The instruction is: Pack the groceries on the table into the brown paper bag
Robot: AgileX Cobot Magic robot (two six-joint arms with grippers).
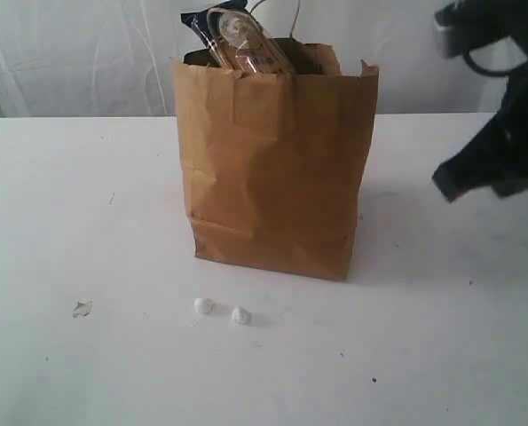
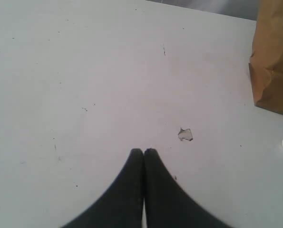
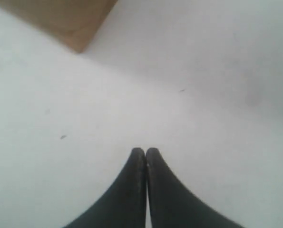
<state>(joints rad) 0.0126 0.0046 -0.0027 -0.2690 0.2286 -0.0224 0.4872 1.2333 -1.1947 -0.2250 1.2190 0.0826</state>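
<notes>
I see my left gripper [image 2: 144, 153] with its two dark fingers pressed together, holding nothing, above the white table [image 2: 74, 71]. A small torn scrap [image 2: 185, 135] lies just ahead of those fingertips, and the brown paper bag [image 2: 274, 61] stands farther beyond them, off to one side. My right gripper [image 3: 146, 151] also has its fingers pressed tight together and empty over bare tabletop, with a bottom corner of the bag well ahead of its tips. From the exterior view the bag stands upright mid-table, apart from both sets of fingers. Groceries [image 1: 244, 43] poke out of its open top: a clear wrapped item and something dark blue behind it. Two small white lumps [image 1: 204, 306] sit on the table near the bag's base.
</notes>
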